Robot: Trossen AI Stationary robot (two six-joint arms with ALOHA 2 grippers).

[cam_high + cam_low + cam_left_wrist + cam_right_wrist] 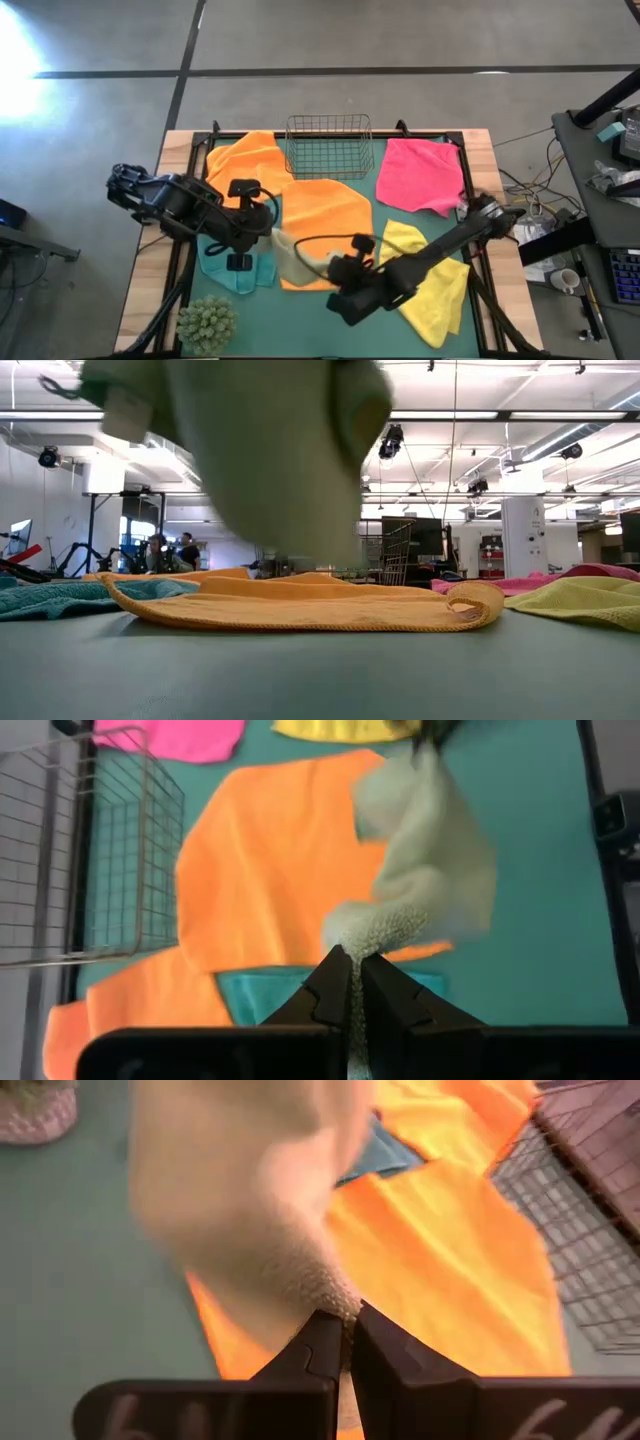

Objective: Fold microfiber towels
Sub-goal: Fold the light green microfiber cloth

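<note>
Both grippers are pinching the pale olive-green towel (292, 256) and holding it up in the lower middle of the high view: the left gripper (352, 982) one corner, the right gripper (345, 1342) another. If they are pulling unevenly, a corner might slip out. Below is lying an orange towel (325, 225) on the green table (300, 320). Far behind is a bright hall.

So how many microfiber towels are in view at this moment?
6: one orange towel left of the wire basket, another orange towel mid-mat, pink towel far right, yellow towel near right, teal towel near left, pale olive towel held up by both grippers.
</note>
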